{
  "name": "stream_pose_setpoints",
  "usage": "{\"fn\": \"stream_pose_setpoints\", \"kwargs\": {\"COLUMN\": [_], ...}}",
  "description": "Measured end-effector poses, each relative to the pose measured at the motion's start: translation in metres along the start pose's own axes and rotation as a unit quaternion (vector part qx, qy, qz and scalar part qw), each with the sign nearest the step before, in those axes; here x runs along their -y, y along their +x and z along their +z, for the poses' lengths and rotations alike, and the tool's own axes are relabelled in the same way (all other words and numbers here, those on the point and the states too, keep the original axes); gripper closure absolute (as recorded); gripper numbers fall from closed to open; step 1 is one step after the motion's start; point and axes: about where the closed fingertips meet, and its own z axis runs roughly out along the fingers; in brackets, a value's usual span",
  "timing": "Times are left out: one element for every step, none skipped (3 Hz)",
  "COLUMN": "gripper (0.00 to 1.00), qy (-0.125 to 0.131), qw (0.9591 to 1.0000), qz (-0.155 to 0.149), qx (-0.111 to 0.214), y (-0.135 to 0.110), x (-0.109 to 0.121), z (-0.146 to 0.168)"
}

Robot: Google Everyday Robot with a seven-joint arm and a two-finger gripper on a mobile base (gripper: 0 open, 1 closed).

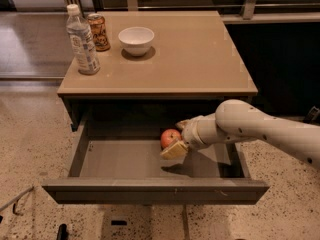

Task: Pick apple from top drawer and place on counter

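The apple is small and red with yellowish patches. It rests on the grey floor of the open top drawer, near the middle back. My gripper reaches in from the right on a white arm and is open. One cream finger is in front of the apple and the other finger is behind it, so the apple sits partly between them. The tan counter lies above the drawer.
On the counter's left side stand a plastic water bottle, a brown can and a white bowl. The drawer's front panel sticks out toward me. Speckled terrazzo floor surrounds the cabinet.
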Motion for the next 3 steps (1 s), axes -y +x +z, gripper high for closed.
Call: {"fn": "stream_pose_setpoints", "kwargs": {"gripper": [0.14,0.11,0.06], "qy": [0.0,0.003,0.01], "qw": [1.0,1.0,0.9999], "qz": [0.0,0.001,0.003], "qx": [0.0,0.0,0.002], "y": [0.0,0.002,0.01], "x": [0.0,0.003,0.01], "z": [0.0,0.003,0.013]}}
